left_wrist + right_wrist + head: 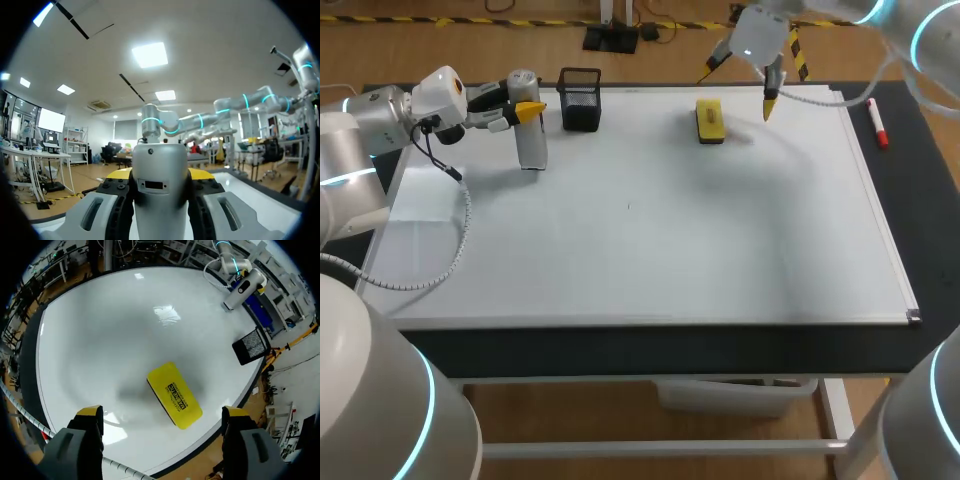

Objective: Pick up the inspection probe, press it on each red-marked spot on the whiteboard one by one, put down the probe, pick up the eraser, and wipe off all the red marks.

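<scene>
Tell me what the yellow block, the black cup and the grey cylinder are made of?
Yellow rectangular eraser: matte plastic top, by its even sheen; darker underside, perhaps felt. Black square cup: metal wire mesh, its walls see-through. Silver-grey cylindrical probe: smooth satin metal or painted plastic; I cannot tell which.

The left gripper [523,108] is holding the grey probe [529,140] near its top. The probe is held upright in the air over the far left part of the whiteboard [650,240]. A black mesh cup [581,98] is sitting just beside it. The right gripper [736,90] is hanging with its fingers wide apart near the yellow eraser [709,120], not touching it. A red marker [877,124] is lying on the dark table [920,170], off the board's right side.
</scene>
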Controlling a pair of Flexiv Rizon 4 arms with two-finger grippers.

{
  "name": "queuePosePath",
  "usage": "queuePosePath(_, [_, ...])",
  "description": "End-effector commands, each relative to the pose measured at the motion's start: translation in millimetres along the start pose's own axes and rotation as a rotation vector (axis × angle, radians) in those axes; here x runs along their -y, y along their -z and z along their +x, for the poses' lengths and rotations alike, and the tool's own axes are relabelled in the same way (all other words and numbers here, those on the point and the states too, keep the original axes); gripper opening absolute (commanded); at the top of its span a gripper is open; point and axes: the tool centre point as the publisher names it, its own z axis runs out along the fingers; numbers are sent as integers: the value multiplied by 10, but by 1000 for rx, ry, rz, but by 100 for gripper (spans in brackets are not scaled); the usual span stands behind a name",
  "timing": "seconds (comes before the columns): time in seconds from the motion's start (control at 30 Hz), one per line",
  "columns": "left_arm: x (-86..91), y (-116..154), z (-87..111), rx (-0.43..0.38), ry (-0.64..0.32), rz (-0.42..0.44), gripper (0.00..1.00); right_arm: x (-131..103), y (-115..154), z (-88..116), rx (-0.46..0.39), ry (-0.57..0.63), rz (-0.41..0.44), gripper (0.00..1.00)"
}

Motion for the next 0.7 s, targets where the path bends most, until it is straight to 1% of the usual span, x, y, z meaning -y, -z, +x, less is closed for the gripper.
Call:
queuePosePath(0.03, [1, -6, -10, -2, -1, 1, 0, -256, 225, 179, 132, -32, 149, 100])
queuePosePath(0.07, [1, -6, -10, -2, -1, 1, 0, -256, 251, 176, 144, -57, 137, 100])
queuePosePath(0.13, [1, -6, -10, -2, -1, 1, 0, -268, 305, 160, 174, -75, 139, 100])
queuePosePath(0.2, [1, -6, -10, -2, -1, 1, 0, -280, 346, 138, 179, -133, 121, 100])
queuePosePath(0.23, [1, -6, -10, -2, -1, 1, 0, -308, 377, 114, 222, -118, 128, 100])
queuePosePath(0.3, [1, -6, -10, -2, -1, 1, 0, -374, 437, 77, 224, -156, 127, 100])
queuePosePath(0.33, [1, -6, -10, -2, -1, 1, 0, -398, 468, 59, 244, -143, 131, 100])
queuePosePath(0.4, [1, -6, -10, -2, -1, 1, 0, -433, 537, 42, 261, -189, 128, 100])
queuePosePath(0.43, [1, -6, -10, -2, -1, 1, 0, -450, 576, 34, 286, -183, 132, 100])
queuePosePath(0.5, [1, -6, -10, -2, -1, 1, 0, -478, 632, 21, 284, -216, 130, 100])
queuePosePath(0.53, [1, -6, -10, -2, -1, 1, 0, -488, 661, 13, 304, -204, 139, 100])
queuePosePath(0.6, [1, -6, -10, -2, -1, 1, 0, -503, 705, 7, 299, -240, 127, 100])
queuePosePath(0.63, [1, -6, -10, -2, -1, 1, 0, -505, 727, -3, 298, -240, 123, 100])
queuePosePath(0.7, [1, -6, -10, -2, -1, 1, 0, -495, 749, -17, 273, -278, 88, 100])
